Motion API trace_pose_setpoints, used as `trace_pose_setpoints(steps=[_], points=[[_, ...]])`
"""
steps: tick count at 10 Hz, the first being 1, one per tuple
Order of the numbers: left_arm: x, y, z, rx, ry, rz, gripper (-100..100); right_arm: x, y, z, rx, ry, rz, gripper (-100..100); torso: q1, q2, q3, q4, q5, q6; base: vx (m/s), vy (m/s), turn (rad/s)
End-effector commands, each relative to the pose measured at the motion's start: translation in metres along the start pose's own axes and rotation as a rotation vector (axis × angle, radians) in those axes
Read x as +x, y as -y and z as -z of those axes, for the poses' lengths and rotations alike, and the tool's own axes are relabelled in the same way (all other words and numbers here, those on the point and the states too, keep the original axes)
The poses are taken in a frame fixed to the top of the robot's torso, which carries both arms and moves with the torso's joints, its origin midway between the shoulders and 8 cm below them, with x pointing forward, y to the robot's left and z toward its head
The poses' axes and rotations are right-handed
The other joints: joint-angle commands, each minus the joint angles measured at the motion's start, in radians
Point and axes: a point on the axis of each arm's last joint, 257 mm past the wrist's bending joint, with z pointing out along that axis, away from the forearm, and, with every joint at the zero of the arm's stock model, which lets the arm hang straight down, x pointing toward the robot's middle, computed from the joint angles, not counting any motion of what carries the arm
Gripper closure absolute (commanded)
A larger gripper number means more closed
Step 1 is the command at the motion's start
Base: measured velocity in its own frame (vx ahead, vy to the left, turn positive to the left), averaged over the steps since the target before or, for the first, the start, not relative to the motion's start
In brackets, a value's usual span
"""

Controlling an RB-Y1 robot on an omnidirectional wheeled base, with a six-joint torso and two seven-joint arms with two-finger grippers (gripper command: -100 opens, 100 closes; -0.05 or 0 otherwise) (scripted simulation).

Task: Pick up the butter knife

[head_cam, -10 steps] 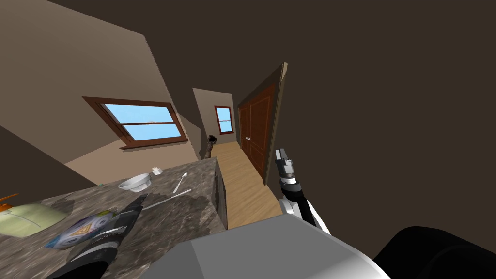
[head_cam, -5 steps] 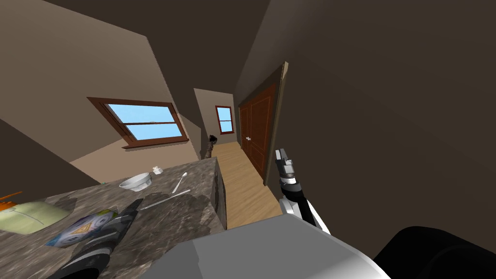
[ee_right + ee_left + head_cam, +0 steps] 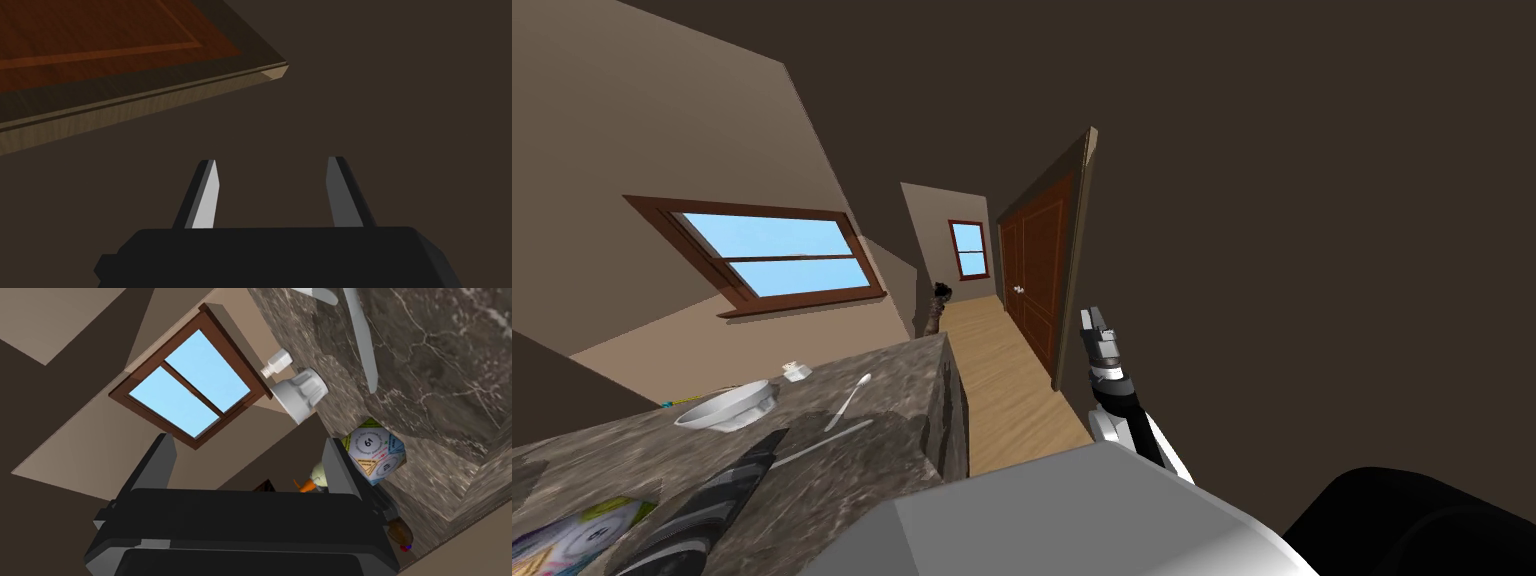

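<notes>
Butter knife (image 3: 832,438) lying flat on the dark marbled counter (image 3: 904,388), nearer than the spoon (image 3: 849,398) and just beyond our left gripper (image 3: 250,442), whose fingers stand apart and empty. We judge the knife light, stiff, slick and low-lying, so pinch across its narrow width. The counter's right edge is close, and the bowl (image 3: 725,407) sits to the left. Our right gripper (image 3: 273,161), likewise spread, hangs by the door (image 3: 1037,265).
</notes>
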Motion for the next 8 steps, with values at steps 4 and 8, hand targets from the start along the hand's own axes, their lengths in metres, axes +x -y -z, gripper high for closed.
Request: trace_pose_setpoints(steps=[4, 8], points=[[-0.01, -0.041, 0.003, -0.133, -0.013, -0.038, -100, 0.0, 0.0, 0.0, 0.0, 0.0, 0.0, 0, 0.002, 0.003, 0.001, 0.001, 0.0, 0.0, 0.113, -0.05, 0.009], [-0.025, -0.088, 0.013, -0.283, -0.023, -0.079, -100, 0.0, 0.0, 0.0, 0.0, 0.0, 0.0, 0, 0.003, 0.002, 0.001, 0.001, 0.001, 0.0, 0.118, -0.031, 0.01]])
